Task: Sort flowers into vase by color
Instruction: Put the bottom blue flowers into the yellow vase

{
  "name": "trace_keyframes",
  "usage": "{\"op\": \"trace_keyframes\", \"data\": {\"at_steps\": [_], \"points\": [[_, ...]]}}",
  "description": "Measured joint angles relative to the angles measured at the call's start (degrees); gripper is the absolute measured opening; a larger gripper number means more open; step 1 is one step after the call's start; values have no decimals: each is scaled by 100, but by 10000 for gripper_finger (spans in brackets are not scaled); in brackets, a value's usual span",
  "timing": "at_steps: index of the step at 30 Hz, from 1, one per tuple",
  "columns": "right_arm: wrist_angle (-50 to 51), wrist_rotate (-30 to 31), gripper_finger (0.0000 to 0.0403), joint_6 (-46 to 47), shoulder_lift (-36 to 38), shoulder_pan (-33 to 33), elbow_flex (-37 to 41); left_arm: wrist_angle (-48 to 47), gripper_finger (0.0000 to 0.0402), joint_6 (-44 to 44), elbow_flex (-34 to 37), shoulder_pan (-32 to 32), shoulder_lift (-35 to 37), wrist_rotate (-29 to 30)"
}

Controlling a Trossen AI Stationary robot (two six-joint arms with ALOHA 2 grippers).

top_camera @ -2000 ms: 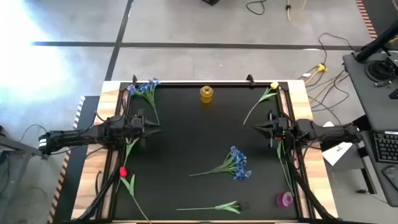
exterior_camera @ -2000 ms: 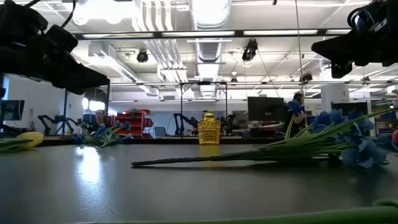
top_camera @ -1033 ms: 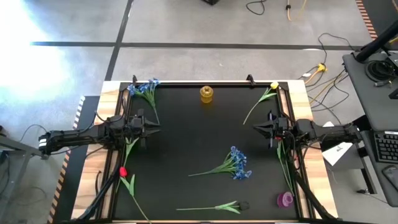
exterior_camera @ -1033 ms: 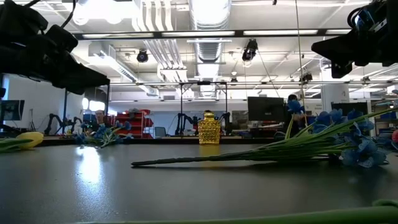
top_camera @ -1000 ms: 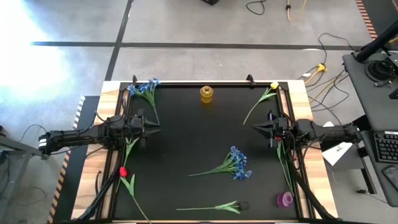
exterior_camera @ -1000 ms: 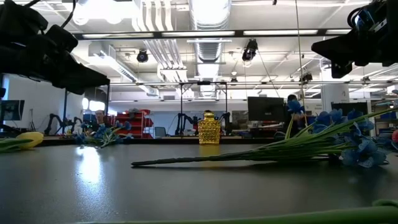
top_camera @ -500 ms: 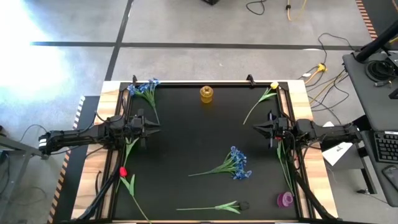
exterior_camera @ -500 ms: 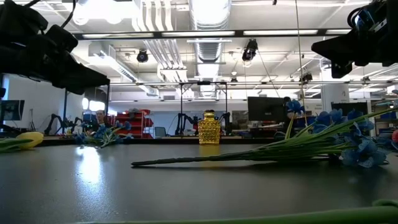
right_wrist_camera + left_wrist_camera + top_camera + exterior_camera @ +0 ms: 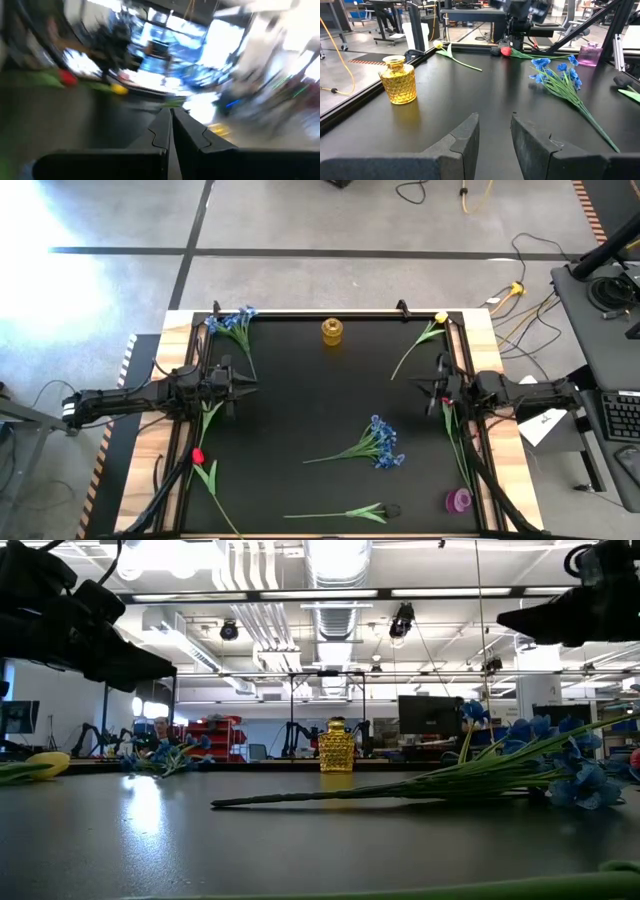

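Observation:
My left gripper (image 9: 250,388) (image 9: 495,120) hovers open over the table's left side. My right gripper (image 9: 424,392) (image 9: 170,127) hovers shut over the right side, and neither touches anything. One blue sprig (image 9: 378,444) (image 9: 560,75) lies flat right of centre, another (image 9: 232,323) in the far left corner. A yellow tulip (image 9: 438,319) lies far right. A red tulip (image 9: 198,456) lies near left, and a dark-headed tulip (image 9: 390,510) lies along the near edge. Another red head (image 9: 506,50) shows below my right arm.
A yellow glass vase (image 9: 332,331) (image 9: 336,748) stands at the middle of the far edge. A purple vase (image 9: 458,501) (image 9: 590,53) stands in the near right corner. Raised black rails (image 9: 300,312) border the mat. Bare mat (image 9: 310,400) lies between the two grippers.
My right gripper has turned about its own axis and shifted slightly while staying by the right edge; its wrist view is smeared by that motion. The flowers and vases lie as before.

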State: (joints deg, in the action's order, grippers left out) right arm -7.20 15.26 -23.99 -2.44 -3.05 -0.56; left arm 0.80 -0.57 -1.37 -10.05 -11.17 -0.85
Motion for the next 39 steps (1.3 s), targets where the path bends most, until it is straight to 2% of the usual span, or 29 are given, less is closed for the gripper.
{"op": "trace_keyframes", "data": {"at_steps": [6,10,12,16,22,24,26,30,32,36,39], "points": [[-35,-18,13,-3191,2,-2,-1,0,100,1,0,0,-1,-1],[-33,-18,13,-4233,2,-2,-2,0,100,2,0,1,-3,-2],[-35,-162,13,-4288,2,-1,-2,0,100,2,0,1,-5,0],[-90,-999,13,-3372,-2,-7,-4,0,100,1,0,1,-5,-2],[-198,-1128,13,-2516,2,-7,-4,-1,100,0,0,1,-10,0],[-166,-1409,13,-1680,-13,-7,-4,0,100,-1,0,1,-10,-1],[-218,-1558,13,-240,-41,-7,-4,0,100,0,0,1,-10,-1],[-653,-1327,13,4000,-32,-7,-7,0,100,2,0,1,-10,-2],[-708,-926,13,5602,-35,-7,-6,-1,100,2,0,0,-10,-1],[-730,291,13,7667,-31,-7,-6,0,100,2,0,1,-10,-2],[-708,986,13,8883,-31,-4,-7,0,100,2,0,0,-10,-2]]}}
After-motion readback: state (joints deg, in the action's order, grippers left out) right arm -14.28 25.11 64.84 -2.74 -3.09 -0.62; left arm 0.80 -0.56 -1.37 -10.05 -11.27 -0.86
